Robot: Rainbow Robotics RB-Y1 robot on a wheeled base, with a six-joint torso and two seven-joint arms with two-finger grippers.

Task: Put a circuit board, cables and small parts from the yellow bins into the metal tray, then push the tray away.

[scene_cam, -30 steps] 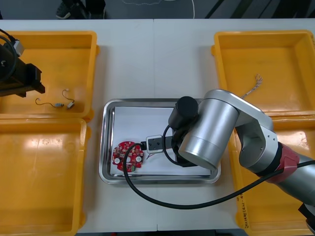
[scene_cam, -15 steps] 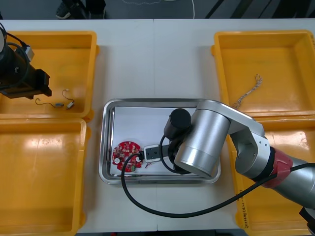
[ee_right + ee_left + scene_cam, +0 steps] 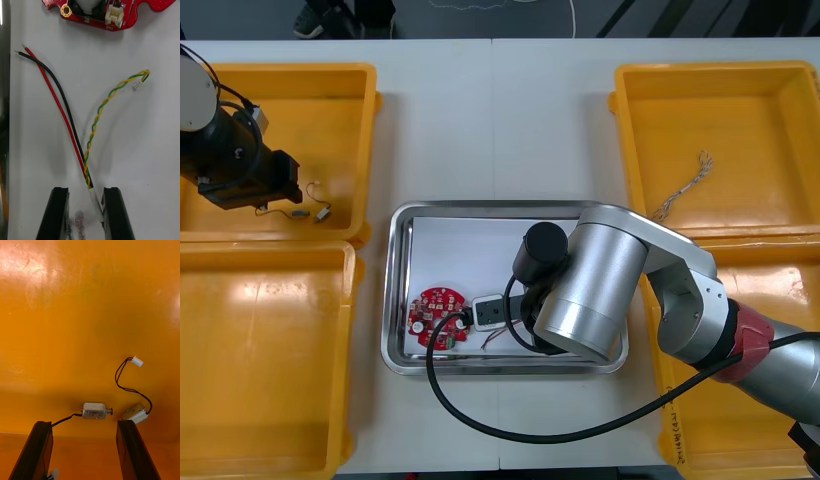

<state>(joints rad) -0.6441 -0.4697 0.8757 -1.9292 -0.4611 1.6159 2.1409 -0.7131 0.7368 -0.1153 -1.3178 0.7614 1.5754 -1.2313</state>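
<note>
My right gripper (image 3: 85, 215) is low over the metal tray (image 3: 396, 290), its fingers apart. A bundle of cables (image 3: 88, 150), red, black and twisted yellow-green, lies on the tray's white inside with its end between the fingers. Just beyond the cables' far ends lies the round red circuit board (image 3: 438, 318). The right arm covers much of the tray in the front view. My left gripper (image 3: 85, 452) stands open over the far left yellow bin (image 3: 340, 90). Two small metal parts (image 3: 95, 410) with thin black wires lie just ahead of its fingers.
A twisted cable (image 3: 685, 185) lies in the far right yellow bin. The near left yellow bin (image 3: 260, 350) holds nothing that I can see. The near right bin is mostly hidden under my right arm.
The right gripper's fingers have parted and let go of the cable bundle, which now lies on the tray. The left gripper has moved right, closer to the small metal parts.
</note>
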